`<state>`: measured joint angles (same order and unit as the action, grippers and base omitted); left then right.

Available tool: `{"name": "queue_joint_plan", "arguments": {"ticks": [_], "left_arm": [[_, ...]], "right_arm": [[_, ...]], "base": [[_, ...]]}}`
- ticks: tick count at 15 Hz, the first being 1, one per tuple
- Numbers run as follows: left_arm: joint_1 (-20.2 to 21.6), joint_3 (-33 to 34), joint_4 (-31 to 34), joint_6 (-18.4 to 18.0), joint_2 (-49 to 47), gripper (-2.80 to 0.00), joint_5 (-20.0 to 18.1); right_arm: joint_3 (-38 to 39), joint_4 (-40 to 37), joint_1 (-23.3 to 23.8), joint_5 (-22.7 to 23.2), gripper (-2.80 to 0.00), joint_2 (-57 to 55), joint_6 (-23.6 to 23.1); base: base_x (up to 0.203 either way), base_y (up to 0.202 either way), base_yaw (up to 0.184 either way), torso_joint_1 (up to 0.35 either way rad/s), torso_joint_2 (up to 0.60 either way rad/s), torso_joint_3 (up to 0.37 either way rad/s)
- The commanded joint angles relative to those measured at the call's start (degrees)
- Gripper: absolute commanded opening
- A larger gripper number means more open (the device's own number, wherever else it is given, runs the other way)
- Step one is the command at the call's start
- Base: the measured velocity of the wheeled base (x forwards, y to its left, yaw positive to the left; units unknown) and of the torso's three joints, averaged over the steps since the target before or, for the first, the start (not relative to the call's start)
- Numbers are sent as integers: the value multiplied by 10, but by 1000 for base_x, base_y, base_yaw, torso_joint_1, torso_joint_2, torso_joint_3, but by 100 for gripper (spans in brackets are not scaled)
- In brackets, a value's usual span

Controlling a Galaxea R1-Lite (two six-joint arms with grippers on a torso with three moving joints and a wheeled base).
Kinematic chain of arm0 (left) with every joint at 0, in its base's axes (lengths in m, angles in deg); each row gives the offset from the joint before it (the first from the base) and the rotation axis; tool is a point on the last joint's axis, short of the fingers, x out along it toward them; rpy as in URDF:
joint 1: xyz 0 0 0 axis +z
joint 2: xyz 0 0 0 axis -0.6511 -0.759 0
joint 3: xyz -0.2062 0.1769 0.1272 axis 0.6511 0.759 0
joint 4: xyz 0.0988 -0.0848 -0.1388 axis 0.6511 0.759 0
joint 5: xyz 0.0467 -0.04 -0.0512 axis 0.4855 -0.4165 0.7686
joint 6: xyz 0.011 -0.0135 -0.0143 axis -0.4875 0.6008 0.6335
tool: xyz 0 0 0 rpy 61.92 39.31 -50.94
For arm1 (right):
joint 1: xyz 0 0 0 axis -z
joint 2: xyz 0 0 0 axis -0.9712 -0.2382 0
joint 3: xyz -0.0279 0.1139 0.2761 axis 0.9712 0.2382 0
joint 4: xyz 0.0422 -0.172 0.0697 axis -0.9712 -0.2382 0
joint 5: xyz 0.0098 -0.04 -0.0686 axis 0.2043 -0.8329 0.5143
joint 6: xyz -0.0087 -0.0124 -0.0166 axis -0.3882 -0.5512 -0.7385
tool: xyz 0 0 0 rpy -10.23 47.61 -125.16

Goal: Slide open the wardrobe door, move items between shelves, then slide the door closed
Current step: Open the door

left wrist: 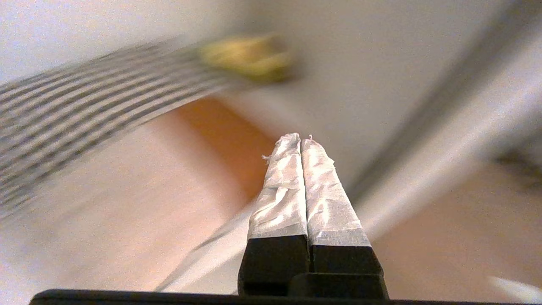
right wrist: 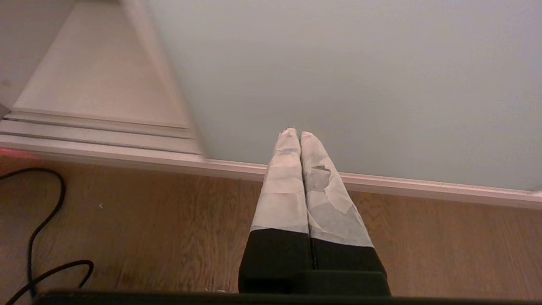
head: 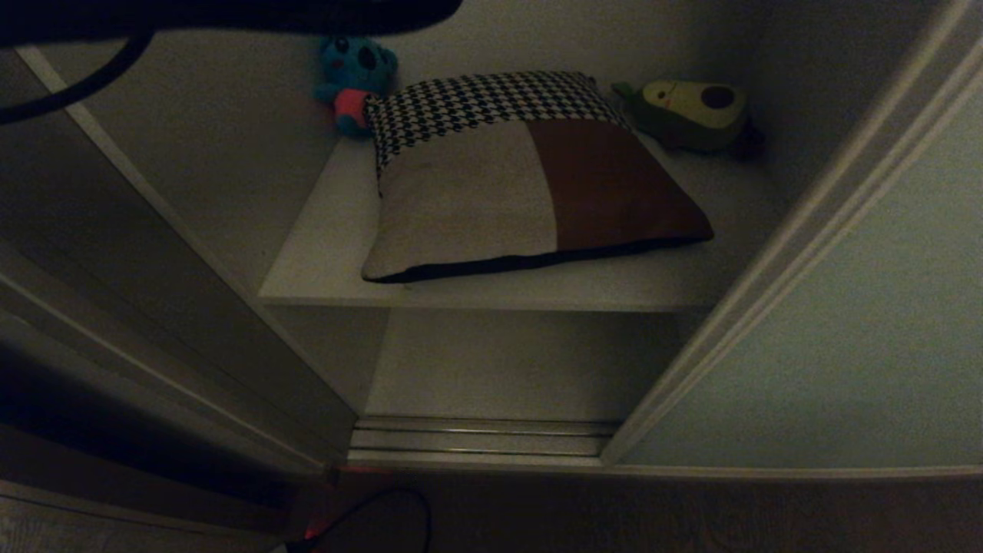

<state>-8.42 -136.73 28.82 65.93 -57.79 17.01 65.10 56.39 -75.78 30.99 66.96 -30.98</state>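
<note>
I have the sliding door (head: 845, 330) pushed aside to the right, so the compartment stands open. The cushion (head: 522, 177) lies flat on the upper shelf (head: 322, 253), between a blue plush toy (head: 353, 81) and an avocado plush (head: 695, 111). My left gripper (left wrist: 300, 142) points past the cushion's right side, fingers pressed together and empty. The right gripper (right wrist: 295, 134), also closed, hangs parked over the floor (right wrist: 148, 220) before the door.

We see the left gripper (left wrist: 300, 140) with two slim tapered fingers (left wrist: 283, 190), black at the base and wrapped toward the tips in crinkled whitish tape, frayed at the ends. The right gripper (right wrist: 295, 133) looks the same, its tape torn in patches. Each sits on a black mount bar. In the head view a dark arm body (head: 230, 15) with a black cable (head: 77, 88).
</note>
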Motion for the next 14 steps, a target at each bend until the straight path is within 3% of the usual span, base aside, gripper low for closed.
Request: {"name": "queue_joint_plan", "arguments": {"ticks": [1, 4, 6, 8, 9, 11, 14], "left_arm": [[80, 61, -12, -1, 33, -280, 19], [218, 138, -21, -2, 85, -280, 19], [315, 181, -18, 1, 127, -280, -5], [434, 244, -12, 4, 189, -280, -76], [471, 288, -8, 10, 225, -280, -106], [515, 384, -5, 26, 303, -280, -139], [539, 493, 1, 36, 407, -280, -158]], "right_arm": [[2, 0, 0, 1, -280, -1, 0], [2, 0, 0, 0, -280, -1, 0], [2, 0, 0, 0, -280, -1, 0], [2, 0, 0, 0, -280, -1, 0], [2, 0, 0, 0, -280, -1, 0], [3, 0, 0, 0, -280, -1, 0], [3, 0, 0, 0, -280, -1, 0]], "base": [[0, 0, 0, 0, 0, 0], [0, 0, 0, 0, 0, 0], [0, 0, 0, 0, 0, 0], [0, 0, 0, 0, 0, 0], [0, 0, 0, 0, 0, 0], [0, 0, 0, 0, 0, 0], [0, 0, 0, 0, 0, 0]]}}
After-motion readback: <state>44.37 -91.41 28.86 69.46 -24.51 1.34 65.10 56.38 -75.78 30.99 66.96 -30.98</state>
